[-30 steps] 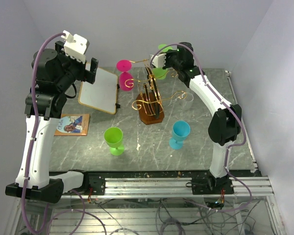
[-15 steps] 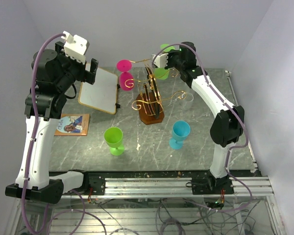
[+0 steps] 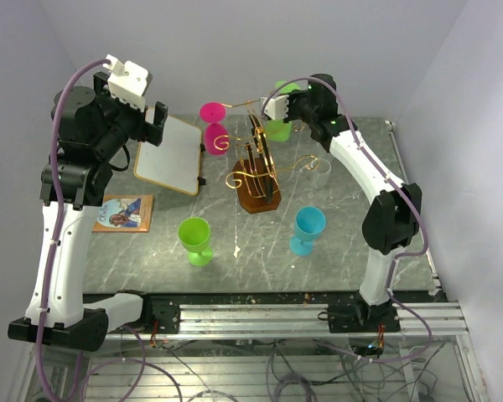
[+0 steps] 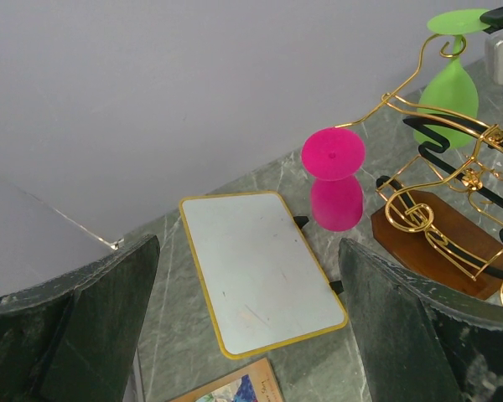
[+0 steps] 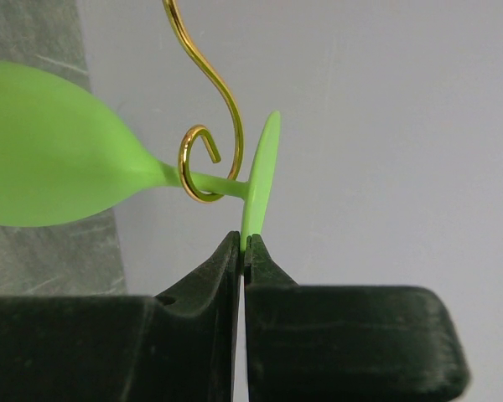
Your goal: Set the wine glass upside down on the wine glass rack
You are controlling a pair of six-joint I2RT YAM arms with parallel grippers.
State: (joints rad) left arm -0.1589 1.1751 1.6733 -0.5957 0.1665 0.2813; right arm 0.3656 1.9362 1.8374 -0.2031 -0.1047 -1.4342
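The wine glass [image 3: 276,127] is lime green and hangs upside down at the back right arm of the wine glass rack [image 3: 256,163]. Its stem sits inside a gold scroll hook [image 5: 203,159], with the bowl [image 5: 50,159] on one side and the flat foot [image 5: 260,184] on the other. My right gripper [image 5: 244,243] is shut on the edge of that foot. A pink glass [image 4: 335,180] hangs upside down from the rack's left arm. My left gripper [image 4: 251,335] is open and empty, raised above the whiteboard [image 4: 260,268].
On the table in front of the rack's brown base [image 3: 258,198] a green glass [image 3: 195,239] and a blue glass [image 3: 307,229] stand upright. A clear glass [image 3: 318,167] is to the rack's right. A picture book [image 3: 124,213] lies at the left.
My right gripper and the green glass have shifted slightly at the rack's top arm. The left arm has barely moved.
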